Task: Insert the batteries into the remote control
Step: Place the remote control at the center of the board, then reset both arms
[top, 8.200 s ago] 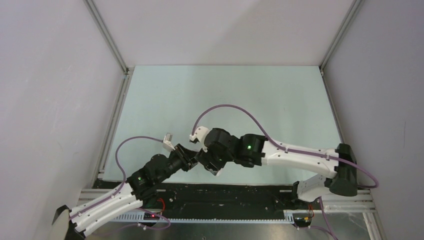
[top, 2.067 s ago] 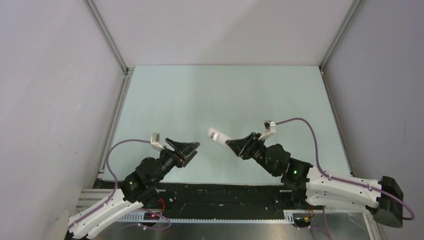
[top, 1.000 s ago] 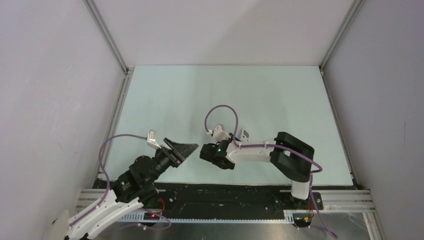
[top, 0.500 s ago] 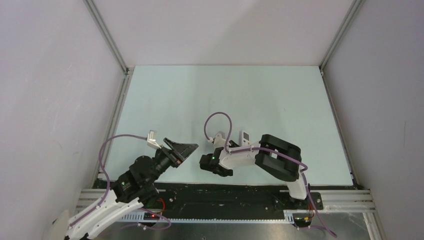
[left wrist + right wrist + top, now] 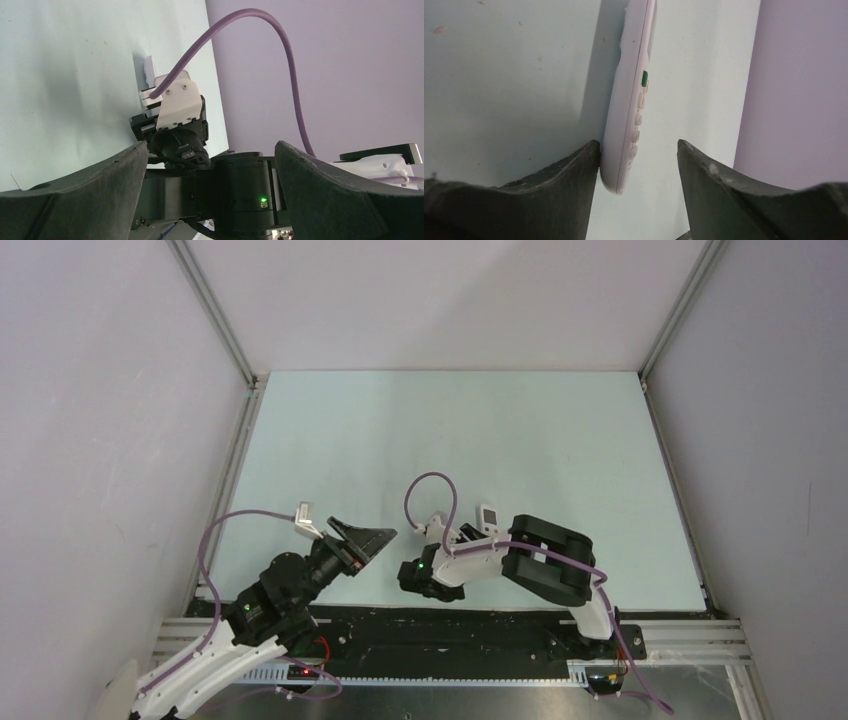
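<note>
The remote control point(image 5: 489, 517), small and white with a pale screen, lies on the pale green table right of the middle. In the right wrist view the remote control point(image 5: 631, 115) shows edge-on, its buttons turned toward one side. My right gripper point(image 5: 463, 537) point(image 5: 638, 145) stands open around its near end. One finger point(image 5: 574, 170) touches the handset and the other point(image 5: 714, 175) is well apart from it. To the left my left gripper point(image 5: 365, 540) point(image 5: 210, 150) is wide open and holds nothing, pointed at the right arm's wrist. The batteries are out of view.
The right arm point(image 5: 545, 560) is folded low over the table's near part, its purple cable point(image 5: 425, 495) looping up. Grey walls and metal rails close in the table on three sides. A black strip point(image 5: 450, 625) runs along the near edge.
The right wrist has come down low and turned, leaving the remote control resting on the table. The left arm has risen a little and its gripper has opened wide.
</note>
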`<state>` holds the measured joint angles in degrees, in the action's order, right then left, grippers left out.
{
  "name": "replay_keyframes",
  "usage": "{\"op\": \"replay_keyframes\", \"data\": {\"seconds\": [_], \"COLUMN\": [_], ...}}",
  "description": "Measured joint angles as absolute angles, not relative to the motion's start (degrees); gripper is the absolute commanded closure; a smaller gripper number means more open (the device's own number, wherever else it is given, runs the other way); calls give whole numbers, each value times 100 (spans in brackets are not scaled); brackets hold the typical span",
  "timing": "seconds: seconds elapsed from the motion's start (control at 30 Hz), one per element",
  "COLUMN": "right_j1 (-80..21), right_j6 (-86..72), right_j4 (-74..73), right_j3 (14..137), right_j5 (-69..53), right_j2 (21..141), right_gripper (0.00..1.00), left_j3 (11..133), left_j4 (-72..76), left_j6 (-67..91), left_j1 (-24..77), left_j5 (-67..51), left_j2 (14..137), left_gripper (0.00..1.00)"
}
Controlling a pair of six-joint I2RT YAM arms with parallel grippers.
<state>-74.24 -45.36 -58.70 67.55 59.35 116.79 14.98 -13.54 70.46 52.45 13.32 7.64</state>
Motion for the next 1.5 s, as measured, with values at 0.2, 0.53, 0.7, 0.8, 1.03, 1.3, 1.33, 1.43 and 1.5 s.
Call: {"op": "replay_keyframes", "data": {"seconds": [0.2,0.53,0.7,0.8,1.03,1.3,1.33,1.43,1.5], "right_j1": [-7439,-7441,-7330,-7100,-6753,-7087,-7098,-7144,-7231], "right_j6": [-4425,-3743,-3387,-3267,-3214,-3712,-3804,-4051,-4219], "right_j4": [-5841,-3938,-2858,-2298,-1212,-539,-574,-707,-858], "right_j3": [6761,6646,5865,5260,3553,1944,1809,1535,1365], "right_j5": [5942,5103,4497,4117,3277,2908,2906,2930,2956], "right_j2": [11524,10648,9583,8836,6145,3129,2862,2359,2060], "right_gripper": [23,20,18,16,6,1,1,1,1], "left_j3": [1498,1944,2255,2311,2311,2281,2263,2176,2108], "left_j4": [-1354,-1892,-1988,-2053,-2298,-2722,-2746,-2810,-2849], "left_j6": [7032,6567,6375,6276,6016,5688,5666,5572,5502], "left_j1": [5245,5245,5245,5245,5245,5245,5245,5245,5245], "left_j5": [1332,1747,1999,2117,2366,2536,2536,2536,2536], "left_j2": [735,491,482,543,672,755,781,836,847], "left_gripper": [0,0,0,0,0,0,0,0,0]}}
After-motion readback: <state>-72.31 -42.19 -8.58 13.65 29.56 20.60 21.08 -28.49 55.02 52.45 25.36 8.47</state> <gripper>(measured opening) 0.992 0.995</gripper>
